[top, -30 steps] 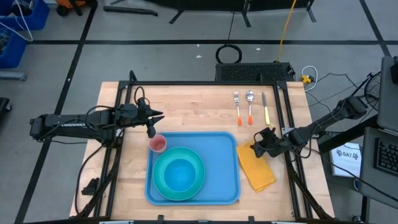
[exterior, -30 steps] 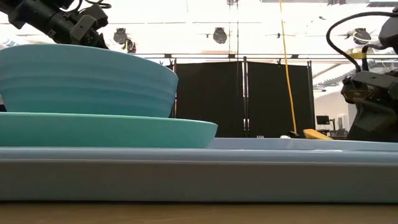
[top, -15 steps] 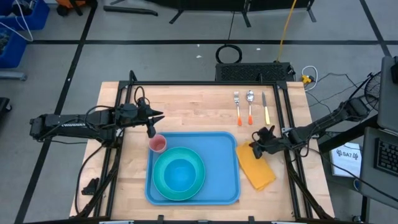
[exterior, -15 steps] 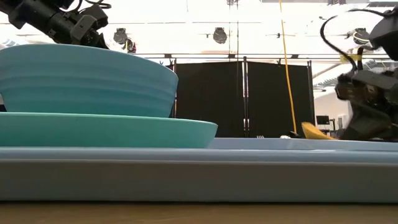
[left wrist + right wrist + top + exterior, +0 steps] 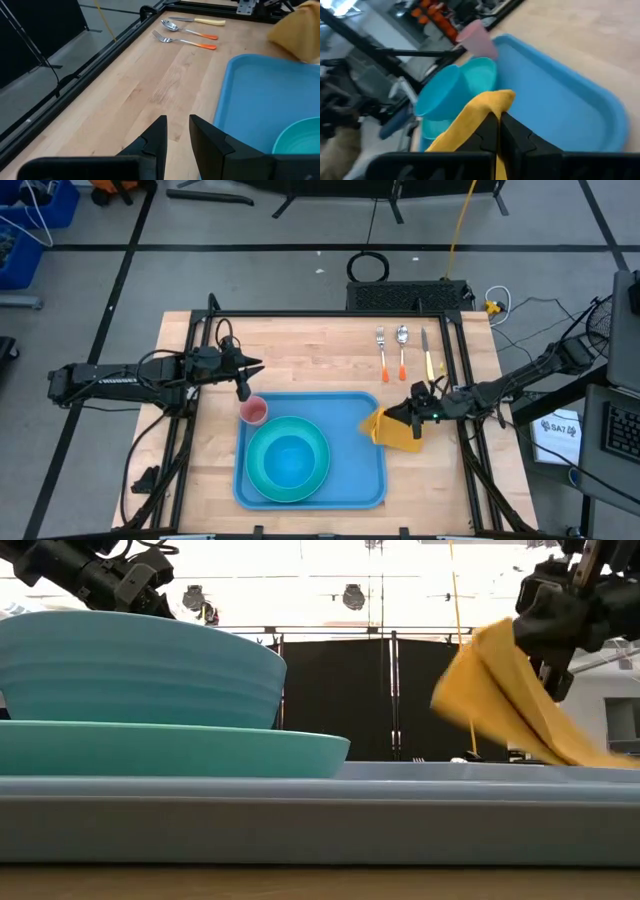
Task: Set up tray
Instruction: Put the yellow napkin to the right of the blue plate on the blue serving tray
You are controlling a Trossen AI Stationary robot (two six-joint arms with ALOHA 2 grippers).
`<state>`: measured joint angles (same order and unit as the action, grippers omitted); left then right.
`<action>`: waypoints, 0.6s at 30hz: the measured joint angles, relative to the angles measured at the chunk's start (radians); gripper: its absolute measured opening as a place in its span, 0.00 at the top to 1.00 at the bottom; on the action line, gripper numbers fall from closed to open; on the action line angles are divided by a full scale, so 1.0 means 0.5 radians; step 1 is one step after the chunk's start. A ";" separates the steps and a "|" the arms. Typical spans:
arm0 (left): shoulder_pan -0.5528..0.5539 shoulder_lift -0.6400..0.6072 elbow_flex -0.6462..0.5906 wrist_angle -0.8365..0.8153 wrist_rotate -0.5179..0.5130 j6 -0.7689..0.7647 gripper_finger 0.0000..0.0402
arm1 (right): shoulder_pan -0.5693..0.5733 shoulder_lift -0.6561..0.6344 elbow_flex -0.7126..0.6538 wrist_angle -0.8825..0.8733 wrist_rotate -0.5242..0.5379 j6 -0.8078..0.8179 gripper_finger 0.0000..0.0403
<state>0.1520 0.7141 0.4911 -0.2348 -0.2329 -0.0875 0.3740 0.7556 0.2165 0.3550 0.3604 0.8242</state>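
The right gripper (image 5: 418, 416) is pinching the yellow napkin (image 5: 392, 430) between closed fingers and lifting it just beside the tray (image 5: 360, 480), presumably to carry it onto the bare part there (the plate (image 5: 288, 458) and bowl (image 5: 140, 670) are filling the rest). The left gripper (image 5: 243, 385) is idling above the tray's far corner by the pink cup (image 5: 254, 412), fingers narrowly parted and holding nothing.

A round turquoise plate (image 5: 288, 463) carries a turquoise bowl (image 5: 290, 457), with a small pink plastic cup (image 5: 254, 412) just beside it. An orange-handled metal fork (image 5: 382, 353), an orange-handled spoon (image 5: 402, 350) and a yellow-handled knife (image 5: 427, 355) lie side by side on the wooden tabletop (image 5: 300, 360). A yellow-orange cloth napkin (image 5: 395, 431) hangs lifted and draped.
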 joint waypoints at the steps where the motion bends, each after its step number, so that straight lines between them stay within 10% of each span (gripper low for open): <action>1: 0.000 0.000 0.000 0.000 -0.001 0.000 0.78 | 0.000 0.010 0.000 0.041 -0.037 -0.004 1.00; 18: 0.000 0.000 0.000 0.011 -0.007 0.001 0.78 | -0.035 0.530 0.037 0.457 -0.357 0.180 1.00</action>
<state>0.1520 0.7143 0.4911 -0.2291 -0.2363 -0.0872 0.3564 1.0207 0.2351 0.5833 0.1818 0.9142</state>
